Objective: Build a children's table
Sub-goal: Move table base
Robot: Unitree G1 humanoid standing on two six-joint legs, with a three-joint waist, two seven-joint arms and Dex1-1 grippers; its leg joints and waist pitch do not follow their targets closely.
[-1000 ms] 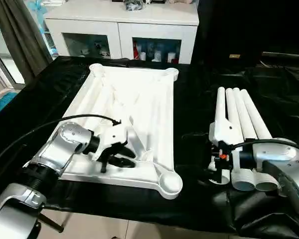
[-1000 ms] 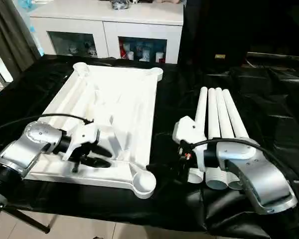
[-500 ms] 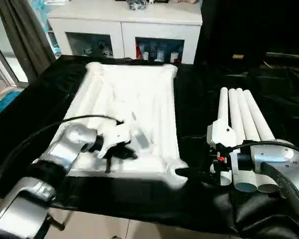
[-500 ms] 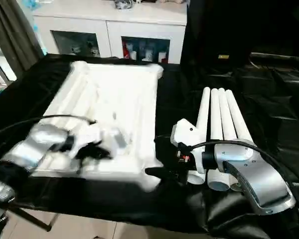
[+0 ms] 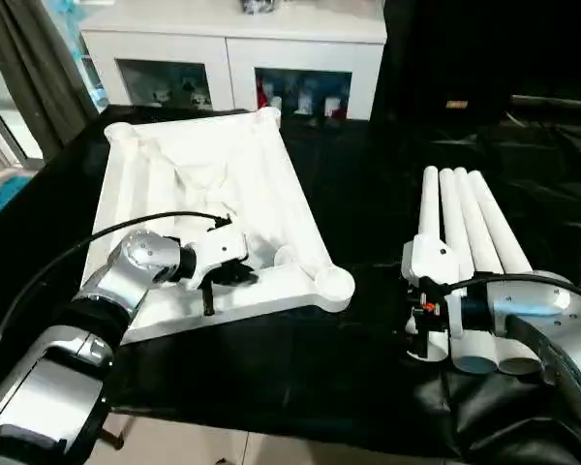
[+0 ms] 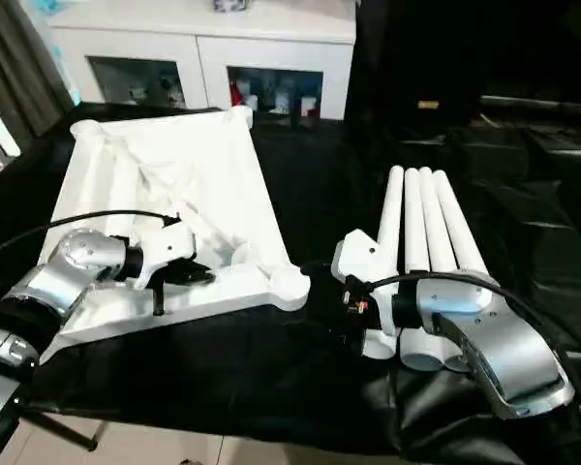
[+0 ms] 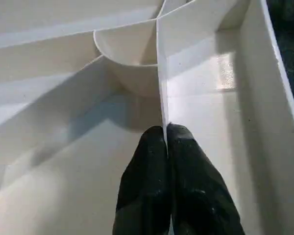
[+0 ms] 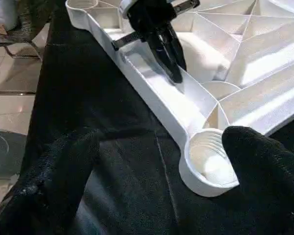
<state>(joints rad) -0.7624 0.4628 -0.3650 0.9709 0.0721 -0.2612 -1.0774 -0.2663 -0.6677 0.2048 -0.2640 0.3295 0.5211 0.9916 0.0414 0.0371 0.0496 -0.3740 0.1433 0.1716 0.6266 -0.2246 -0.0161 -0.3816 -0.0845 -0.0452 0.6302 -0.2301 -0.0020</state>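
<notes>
The white tabletop (image 5: 203,174) lies underside up on the black cloth, turned at an angle, with its ribs and round corner sockets showing. My left gripper (image 5: 234,274) is shut on a thin upright rib (image 7: 161,98) near the tabletop's front edge, and its black fingers (image 8: 172,68) also show in the right wrist view. Four white legs (image 5: 465,223) lie side by side at the right. My right gripper (image 8: 161,139) stands wide open and holds nothing, a short way from the near corner socket (image 8: 208,161), with the legs beside its wrist.
A white cabinet (image 5: 232,48) with glass doors stands behind the table. Black cloth (image 5: 358,194) covers the table, whose front edge (image 5: 271,426) is close to me. A grey curtain (image 5: 29,68) hangs at the far left.
My left gripper has shut on the rib. The tabletop has swung round, its far end going left and its near right corner away from the front edge. The right arm has stayed put.
</notes>
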